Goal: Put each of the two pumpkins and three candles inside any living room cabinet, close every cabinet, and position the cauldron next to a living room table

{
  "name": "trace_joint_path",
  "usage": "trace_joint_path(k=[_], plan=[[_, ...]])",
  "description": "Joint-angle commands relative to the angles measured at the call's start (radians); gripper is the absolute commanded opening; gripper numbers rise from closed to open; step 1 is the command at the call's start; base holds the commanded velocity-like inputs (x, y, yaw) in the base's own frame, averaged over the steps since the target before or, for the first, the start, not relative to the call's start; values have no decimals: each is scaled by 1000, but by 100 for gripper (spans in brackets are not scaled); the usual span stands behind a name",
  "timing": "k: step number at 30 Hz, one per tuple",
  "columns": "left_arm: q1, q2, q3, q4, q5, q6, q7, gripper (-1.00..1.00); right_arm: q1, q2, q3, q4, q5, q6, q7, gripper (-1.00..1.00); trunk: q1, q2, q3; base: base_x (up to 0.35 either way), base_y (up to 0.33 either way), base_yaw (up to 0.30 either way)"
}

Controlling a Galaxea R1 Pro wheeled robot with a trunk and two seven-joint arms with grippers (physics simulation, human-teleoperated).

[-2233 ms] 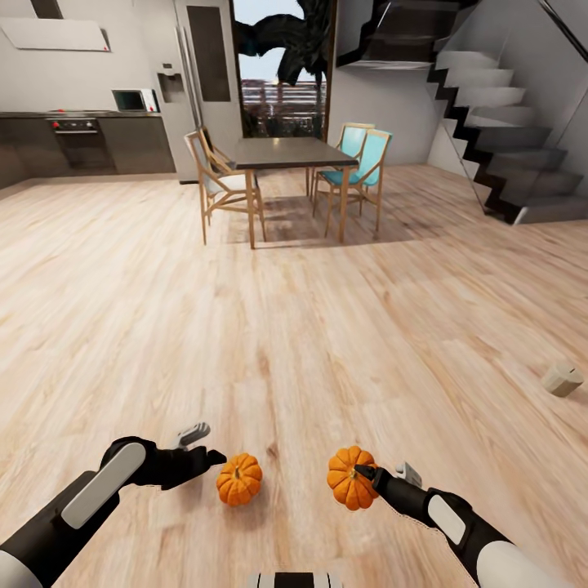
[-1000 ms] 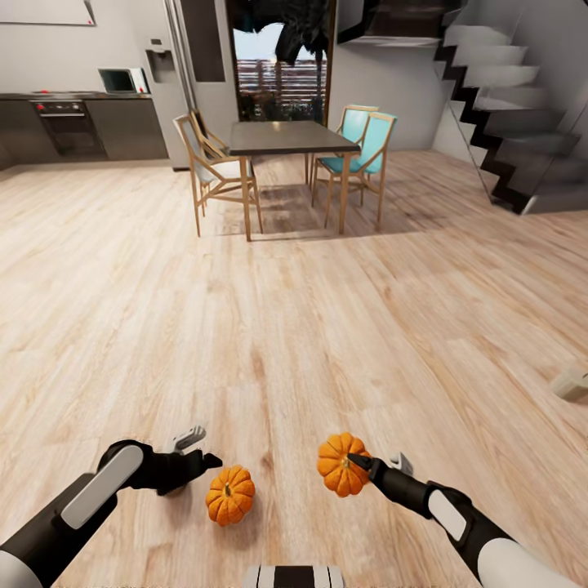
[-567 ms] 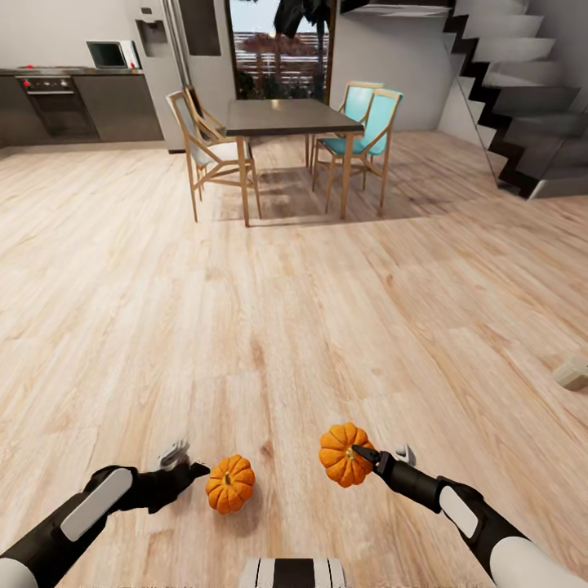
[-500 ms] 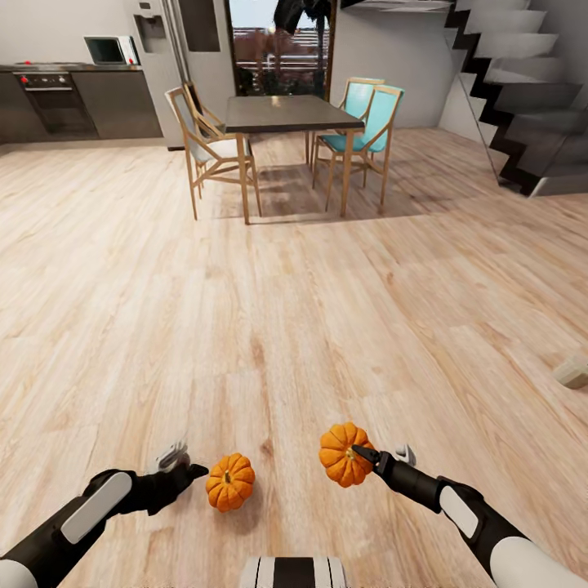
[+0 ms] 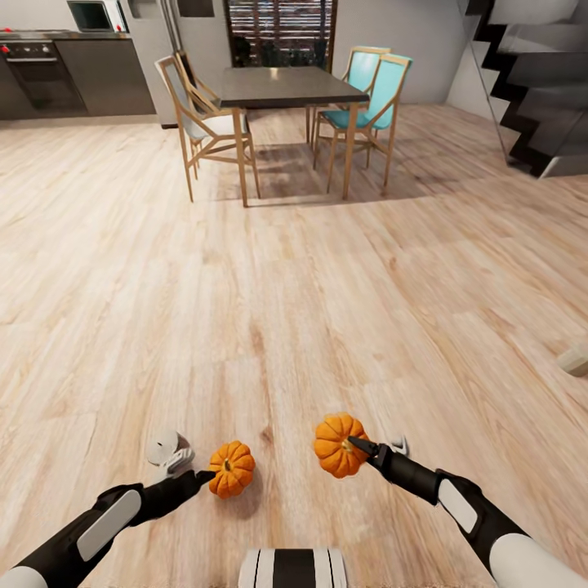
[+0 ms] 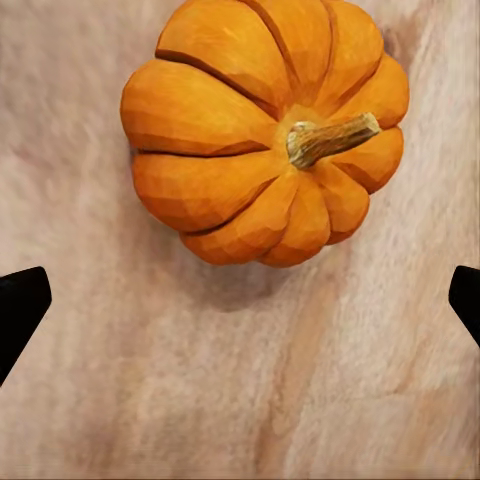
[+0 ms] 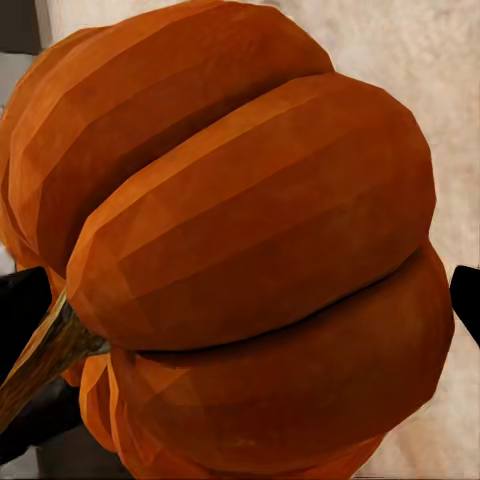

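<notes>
Nearest the robot, the left gripper (image 5: 198,476) reaches low over the wooden floor (image 5: 245,310) with its fingers spread wide and empty, their dark tips standing well apart in the left wrist view. The loose pumpkin (image 5: 232,469) sits on the boards just ahead of them, stem (image 6: 330,139) tipped sideways. To take it well, the fingers should probably come down further until they straddle the widest part of the body, then close across the ribs rather than on the stem, which looks too thin and slanted to hold. The rounded sides could squirt out of a shallow pinch, so a deep, centred grip seems safest.

A little further right, the right gripper (image 5: 358,446) is clamped on the second pumpkin (image 5: 338,445), held clear of the floor; in the right wrist view its orange bulk presses close between the dark fingertips.

Both pumpkins are small, squat and deeply ribbed, bright orange with a short brown stem.

A white rounded object (image 5: 162,447) lies on the floor beside the left arm; what it is I cannot tell. Off at the right edge lies a pale block (image 5: 575,358), and far back stand the dining table (image 5: 282,85) and chairs (image 5: 194,124).
</notes>
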Motion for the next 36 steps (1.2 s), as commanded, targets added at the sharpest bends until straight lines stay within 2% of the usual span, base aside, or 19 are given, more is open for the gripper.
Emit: trace_joint_path(k=[1, 8, 11, 14, 18, 27, 32, 36], plan=[[-1, 2, 0, 1, 3, 0, -11, 100, 0, -1, 3, -19, -6, 23, 20, -100, 0, -1, -5, 0, 0, 0], [-1, -1, 57, 3, 2, -2, -28, 100, 2, -8, 3, -146, -5, 104, 116, -100, 3, -2, -32, 0, 0, 0], [-1, 1, 66, 3, 3, -2, -28, 100, 3, -8, 3, -163, -5, 117, 145, -100, 5, -3, -43, 0, 0, 0], [-1, 2, 92, 3, 7, -2, -29, 100, 6, -8, 4, -216, -11, 132, 157, -100, 6, -4, -55, 0, 0, 0], [-1, -1, 122, 3, 3, -2, -30, 100, 13, -10, -4, -359, -19, 216, 163, -100, 8, -5, -70, 0, 0, 0], [-1, 3, 129, 2, 5, -1, -34, 100, 13, -12, -5, -413, -8, 237, 151, -100, 12, -7, -105, 0, 0, 0], [-1, 16, 131, 3, 3, 2, -154, 100, 13, -12, -5, -410, -8, 236, 147, -100, 14, -8, -125, 0, 0, 0], [-1, 26, 132, 3, 4, 4, -191, 100, 13, -12, -5, -410, -8, 235, 134, -100, 16, -9, -140, 0, 0, 0]])
